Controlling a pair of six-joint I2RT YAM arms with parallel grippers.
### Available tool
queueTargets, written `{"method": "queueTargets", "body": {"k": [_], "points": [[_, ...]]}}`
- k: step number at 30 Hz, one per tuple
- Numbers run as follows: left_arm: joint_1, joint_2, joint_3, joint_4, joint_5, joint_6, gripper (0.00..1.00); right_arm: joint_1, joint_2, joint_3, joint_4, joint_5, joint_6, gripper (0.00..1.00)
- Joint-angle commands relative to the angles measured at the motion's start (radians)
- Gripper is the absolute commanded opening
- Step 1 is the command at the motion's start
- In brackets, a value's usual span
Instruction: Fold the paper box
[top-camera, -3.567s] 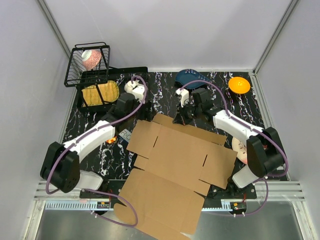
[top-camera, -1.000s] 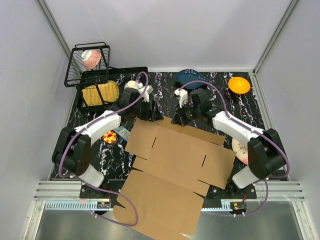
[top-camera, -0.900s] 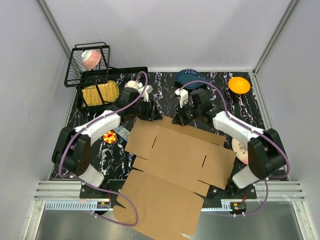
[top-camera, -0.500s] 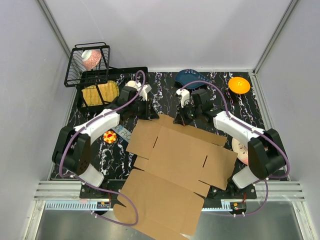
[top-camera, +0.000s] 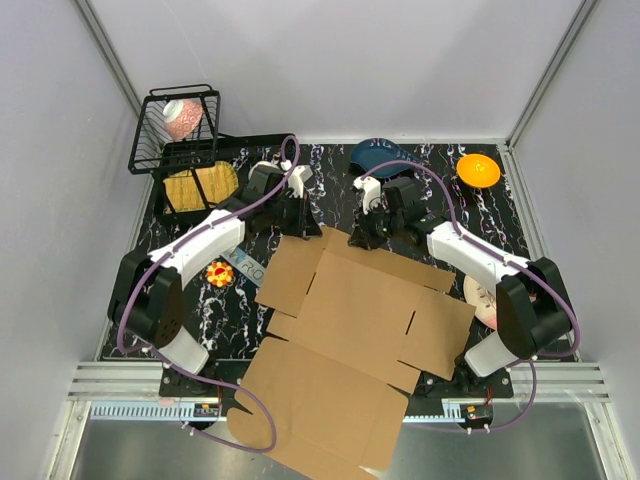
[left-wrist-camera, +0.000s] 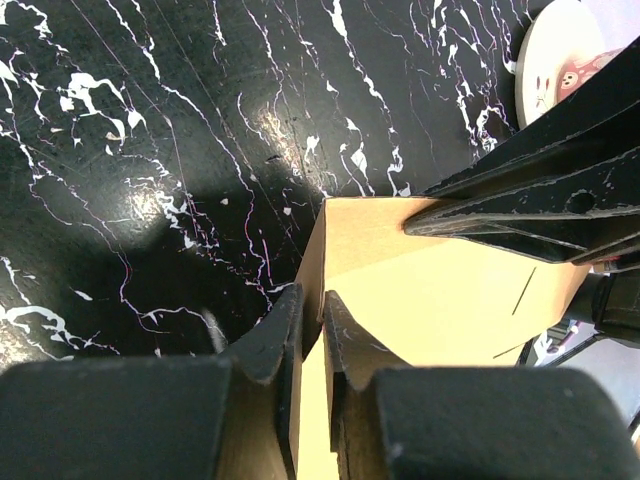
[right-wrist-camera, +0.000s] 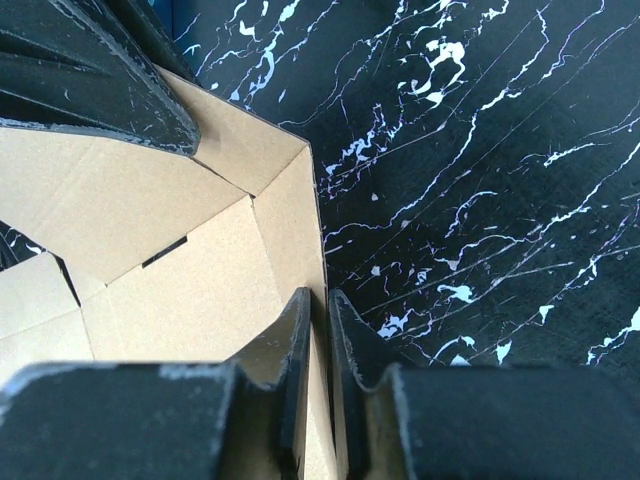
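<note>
Since a second ago the left fingers (left-wrist-camera: 277, 338) have drawn together from a wide gape, and the left arm has swung slightly toward the right arm. They are now clamped on the far-left corner of the paper box (top-camera: 350, 320), with a thin upright cardboard edge pinched between them. The box remains a mostly flat brown sheet in the middle of the table, its near end hanging past the table's near edge between the arm bases. Its far flap is tipped up where both arms meet it. The right fingers (right-wrist-camera: 287, 345) have hardly moved. They stand close on either side of the flap's far-right edge, the cardboard running up the narrow gap between them, but whether they press on it cannot be told.
</note>
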Motion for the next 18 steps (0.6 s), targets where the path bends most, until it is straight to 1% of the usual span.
{"method": "queueTargets", "body": {"k": [1,3,4,6,9,10,14,18], "points": [[-0.045,-0.009,0.115,0.081,0.121,-0.034,0.12,0.025,0.011,0.038,0.043,-0.015,0.012,0.14],[-0.048,-0.001,0.126,0.075,0.119,-0.045,0.12,0.03,0.011,0.038,0.043,-0.013,0.012,0.09],[-0.058,-0.001,0.134,0.077,0.12,-0.049,0.12,0.031,0.011,0.041,0.043,-0.012,0.012,0.04],[-0.09,0.004,0.138,0.077,0.098,-0.049,0.12,0.033,0.014,0.043,0.043,-0.007,0.015,0.0],[-0.144,0.011,0.134,0.077,0.064,-0.037,0.17,0.033,0.014,0.043,0.043,-0.001,0.022,0.0],[-0.156,0.013,0.132,0.081,0.055,-0.032,0.21,0.034,0.014,0.043,0.041,0.0,0.023,0.0],[-0.201,0.027,0.123,0.081,-0.012,-0.023,0.3,0.036,0.006,0.043,0.035,0.023,0.025,0.0],[-0.244,0.03,0.111,0.089,-0.089,-0.02,0.33,0.04,-0.003,0.041,0.031,0.045,0.023,0.0]]}}
